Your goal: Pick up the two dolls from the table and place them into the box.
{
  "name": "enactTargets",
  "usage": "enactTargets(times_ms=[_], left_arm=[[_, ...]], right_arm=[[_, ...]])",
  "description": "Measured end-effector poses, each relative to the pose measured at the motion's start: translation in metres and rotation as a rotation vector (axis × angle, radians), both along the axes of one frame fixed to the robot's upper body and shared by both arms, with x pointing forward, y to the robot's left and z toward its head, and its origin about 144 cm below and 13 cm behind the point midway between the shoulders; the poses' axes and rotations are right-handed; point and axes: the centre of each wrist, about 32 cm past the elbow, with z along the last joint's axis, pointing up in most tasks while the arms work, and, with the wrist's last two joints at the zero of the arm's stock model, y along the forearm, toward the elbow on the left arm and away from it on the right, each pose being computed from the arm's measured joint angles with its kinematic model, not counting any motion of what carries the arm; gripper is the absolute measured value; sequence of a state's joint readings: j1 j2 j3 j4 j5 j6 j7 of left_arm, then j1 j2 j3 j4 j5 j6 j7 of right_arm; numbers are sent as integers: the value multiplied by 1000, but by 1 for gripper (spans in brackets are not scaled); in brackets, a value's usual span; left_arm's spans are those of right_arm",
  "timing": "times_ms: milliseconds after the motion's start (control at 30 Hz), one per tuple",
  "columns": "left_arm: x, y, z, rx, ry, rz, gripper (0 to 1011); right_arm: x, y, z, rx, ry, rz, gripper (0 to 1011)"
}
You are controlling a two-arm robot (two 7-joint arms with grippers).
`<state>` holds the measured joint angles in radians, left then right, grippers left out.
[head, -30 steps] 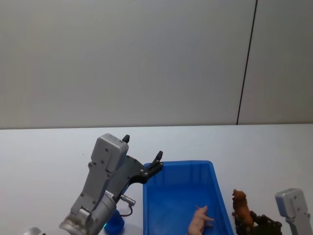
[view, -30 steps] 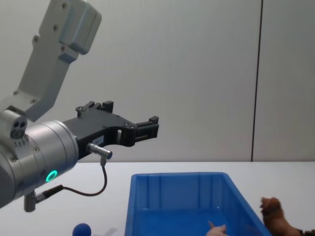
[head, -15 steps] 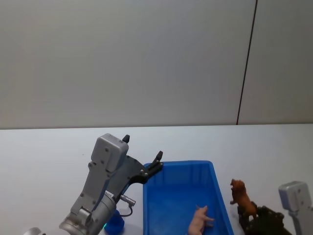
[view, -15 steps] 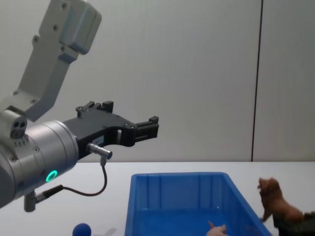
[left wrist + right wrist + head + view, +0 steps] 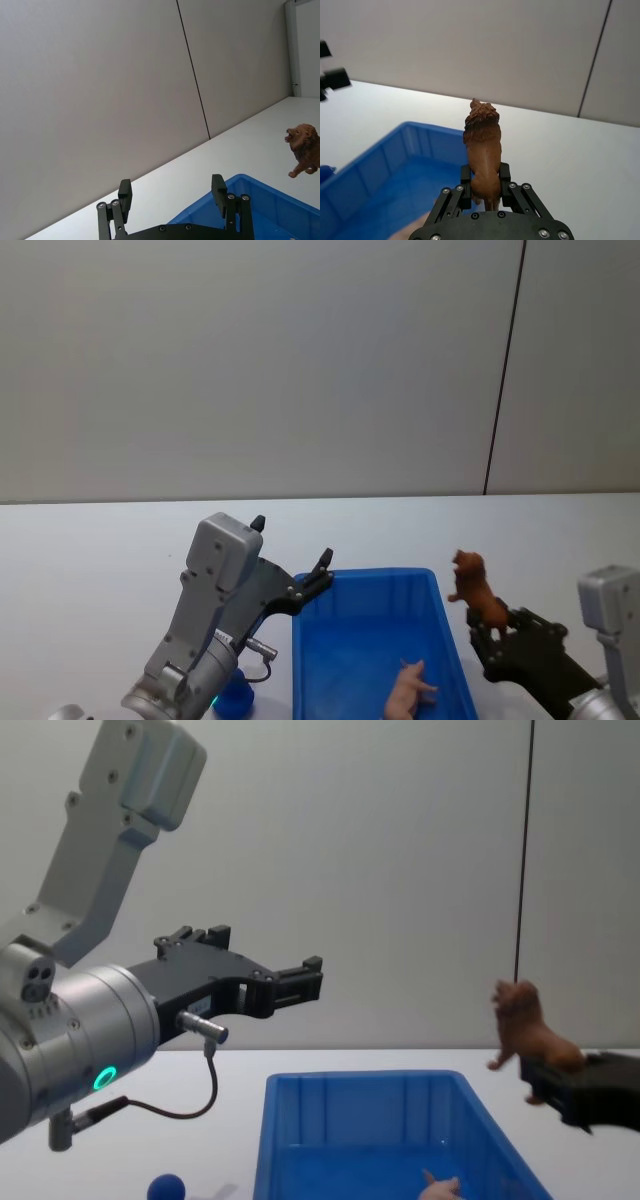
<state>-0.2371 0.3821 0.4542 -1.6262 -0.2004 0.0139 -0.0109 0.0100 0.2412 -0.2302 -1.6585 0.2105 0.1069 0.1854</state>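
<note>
Our right jaws pinch the lion doll (image 5: 474, 591) by its hindquarters. The box (image 5: 368, 602), pink doll (image 5: 408, 691) inside, sits below-left of them. Releasing early would drop it on the worktop (image 5: 100, 540). Left jaws gape idle over the box's far corner.

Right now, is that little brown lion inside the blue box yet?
Not yet. The right hand grips the lion in the air near the box's right rim, well above its floor.

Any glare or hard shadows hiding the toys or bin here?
Head view: even light, no glare; brown lion in the right claw shows plainly by the blue box. Chest view: left claw dark against the pale wall. Right wrist view: no hard shadows on the table.
</note>
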Motion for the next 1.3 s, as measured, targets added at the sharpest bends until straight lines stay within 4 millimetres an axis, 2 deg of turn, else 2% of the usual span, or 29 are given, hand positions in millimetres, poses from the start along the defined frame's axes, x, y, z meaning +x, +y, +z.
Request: enactTargets(times_ms=[333,533,567,600,700,767,800,833,867,933,1000,1100,1300], left_arm=[[0,0,0,0,0,0,1003],[0,0,0,0,0,0,1003],[0,0,0,0,0,0,1003],[0,0,0,0,0,0,1003],[0,0,0,0,0,0,1003],[0,0,0,0,0,0,1003],[0,0,0,0,0,0,1003],[0,0,0,0,0,0,1003],[0,0,0,0,0,0,1003],[0,0,0,0,0,0,1003],[0,0,0,0,0,0,1003],[0,0,0,0,0,0,1003],[0,0,0,0,0,0,1003]], right_arm=[[15,10,8,46,-14,86,326],[25,16,7,57,-2,121,499],[27,17,7,58,2,127,559],[28,18,7,59,4,128,559],[31,19,6,59,11,132,682],[33,20,5,58,14,131,716],[34,20,5,57,16,130,770],[34,20,5,57,16,130,770],[35,21,4,56,18,127,848],[35,20,4,53,20,117,868],[36,20,3,50,21,104,943],[36,19,3,47,21,90,995],[31,14,2,39,19,28,1001]])
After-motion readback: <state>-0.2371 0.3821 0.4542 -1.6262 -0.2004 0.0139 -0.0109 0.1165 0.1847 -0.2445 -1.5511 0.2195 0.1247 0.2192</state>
